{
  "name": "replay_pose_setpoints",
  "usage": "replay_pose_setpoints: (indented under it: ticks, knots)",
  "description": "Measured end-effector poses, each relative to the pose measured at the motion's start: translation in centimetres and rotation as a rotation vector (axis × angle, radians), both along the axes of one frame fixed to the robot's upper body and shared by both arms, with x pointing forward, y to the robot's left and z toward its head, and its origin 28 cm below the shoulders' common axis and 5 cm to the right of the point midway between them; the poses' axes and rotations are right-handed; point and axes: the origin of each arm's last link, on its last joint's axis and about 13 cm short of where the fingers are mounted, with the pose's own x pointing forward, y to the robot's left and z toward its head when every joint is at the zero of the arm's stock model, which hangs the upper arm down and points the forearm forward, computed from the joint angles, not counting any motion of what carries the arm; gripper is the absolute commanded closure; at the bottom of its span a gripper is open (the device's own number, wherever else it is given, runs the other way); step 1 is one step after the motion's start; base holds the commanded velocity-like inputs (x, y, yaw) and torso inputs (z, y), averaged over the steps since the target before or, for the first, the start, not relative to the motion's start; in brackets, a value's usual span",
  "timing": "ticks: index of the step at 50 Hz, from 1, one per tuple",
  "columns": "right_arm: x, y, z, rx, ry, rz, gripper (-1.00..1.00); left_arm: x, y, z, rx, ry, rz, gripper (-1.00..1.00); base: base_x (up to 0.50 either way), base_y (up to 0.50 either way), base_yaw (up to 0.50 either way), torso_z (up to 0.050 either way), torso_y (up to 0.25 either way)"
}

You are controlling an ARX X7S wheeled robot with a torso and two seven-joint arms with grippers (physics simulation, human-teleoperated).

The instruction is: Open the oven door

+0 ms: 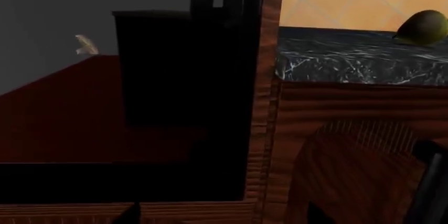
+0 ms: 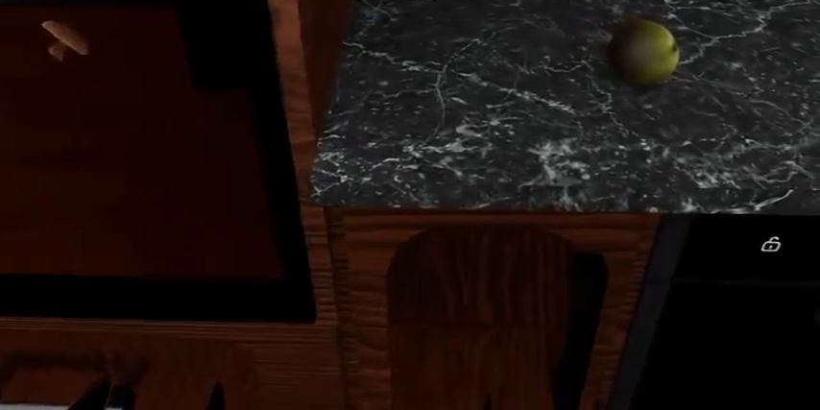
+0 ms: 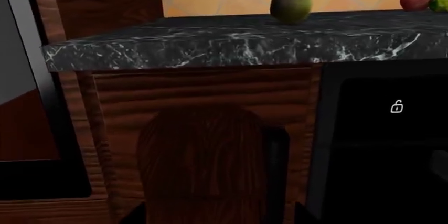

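Fingers come first, yet neither gripper shows itself clearly: only dark shapes sit at the six o'clock edge of the head view, so I cannot tell whether either is released or clenched.

Outward from there, the large black-framed oven door of dark glossy glass fills the nine o'clock side of the head view, its pane carrying reddish-brown reflections. Its bar handle is not clearly visible. At three o'clock from it runs a grained brown wooden cabinet front with an arched panel, under a black white-veined marble counter bearing a smooth, rounded green-yellow fruit. A flat black appliance front with a small lock icon sits at five o'clock.

Judging by this, the step is still the approach; next, the handle must be found and gripped.
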Motion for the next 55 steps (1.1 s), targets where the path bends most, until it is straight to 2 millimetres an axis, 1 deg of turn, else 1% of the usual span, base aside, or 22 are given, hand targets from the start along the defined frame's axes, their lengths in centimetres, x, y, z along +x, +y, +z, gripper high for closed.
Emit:
replay_pose_setpoints:
  ticks: [3,9,53,55]
  knots:
    - [-0.01,-0.01,-0.01,0.001,0.000,0.000,-1.00,-0.01,-0.03,0.02,-0.004,0.001,-0.002,-1.00,0.41,0.00,0.00,0.000,0.000]
    - [0.00,-0.01,0.03,0.006,-0.002,0.001,-1.00,0.03,-0.04,0.06,-0.013,0.000,-0.006,-1.00,0.00,0.00,0.00,0.005,0.000]
    - [-0.34,0.07,0.36,0.022,0.000,0.002,-1.00,-0.19,0.08,0.77,-0.047,0.008,-0.009,-1.00,0.00,0.00,0.00,0.050,0.000]
    - [-0.35,0.08,0.38,0.023,0.000,0.003,-1.00,-0.23,0.12,0.86,-0.035,0.007,-0.010,-1.00,0.00,0.00,0.00,0.000,0.000]
